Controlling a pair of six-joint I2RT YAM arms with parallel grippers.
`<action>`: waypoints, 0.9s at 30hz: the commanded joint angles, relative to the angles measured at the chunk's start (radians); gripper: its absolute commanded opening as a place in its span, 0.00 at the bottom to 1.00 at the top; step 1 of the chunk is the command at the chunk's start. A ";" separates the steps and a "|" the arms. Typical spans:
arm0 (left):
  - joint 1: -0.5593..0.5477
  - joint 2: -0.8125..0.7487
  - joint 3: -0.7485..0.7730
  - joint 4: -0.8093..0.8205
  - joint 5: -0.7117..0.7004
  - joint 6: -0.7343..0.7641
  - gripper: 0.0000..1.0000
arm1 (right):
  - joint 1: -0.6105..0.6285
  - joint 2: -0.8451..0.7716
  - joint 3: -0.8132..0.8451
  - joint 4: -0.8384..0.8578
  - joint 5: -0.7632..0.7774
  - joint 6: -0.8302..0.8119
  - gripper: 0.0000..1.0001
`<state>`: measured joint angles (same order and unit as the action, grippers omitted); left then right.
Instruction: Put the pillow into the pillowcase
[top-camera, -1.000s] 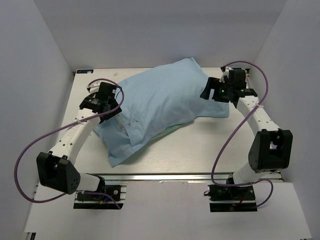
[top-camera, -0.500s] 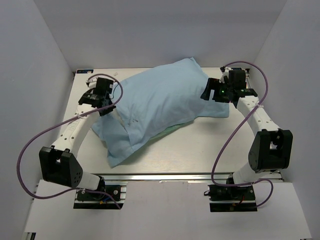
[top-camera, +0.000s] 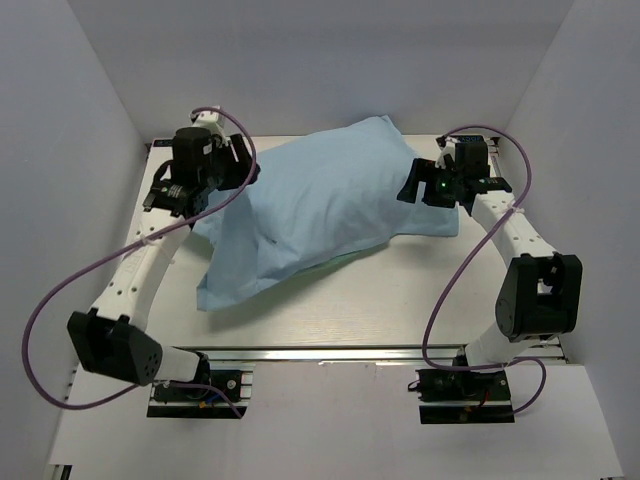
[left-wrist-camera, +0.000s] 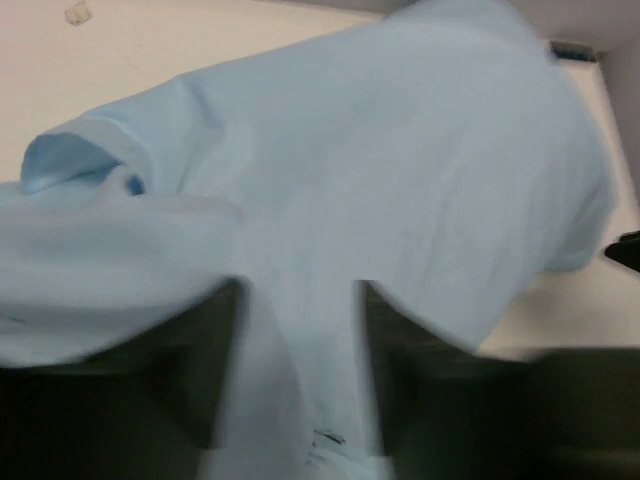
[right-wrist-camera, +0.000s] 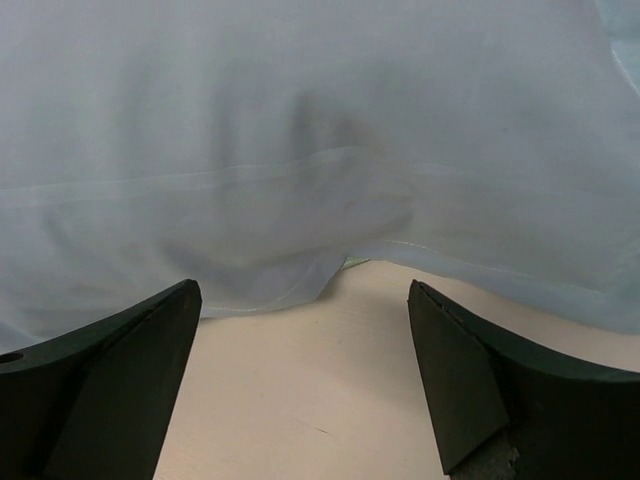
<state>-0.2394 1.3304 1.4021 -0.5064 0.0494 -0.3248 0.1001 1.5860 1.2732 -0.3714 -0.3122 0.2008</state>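
Lifted since earlier, our left fingers stood open, no longer holding the pillowcase; right fingers stood wide, empty. Next, we judged, pull the hem further.

The top external view looks down from high behind the near edge, taking in the whole table. Each wrist view sits low and very close, facing the light blue pillowcase, shared by all three.
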 joint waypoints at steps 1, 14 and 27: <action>0.000 0.064 -0.026 -0.099 -0.013 -0.035 0.78 | -0.002 0.017 0.023 -0.006 0.033 -0.003 0.89; 0.002 0.039 0.121 -0.187 -0.146 -0.051 0.98 | -0.065 0.049 0.209 -0.034 0.102 0.014 0.89; 0.002 0.358 0.069 0.055 0.145 -0.002 0.98 | -0.186 0.128 0.181 -0.022 0.098 0.012 0.89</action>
<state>-0.2386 1.5856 1.4994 -0.5282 0.0597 -0.3508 -0.0196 1.7355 1.5028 -0.4191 -0.2008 0.2031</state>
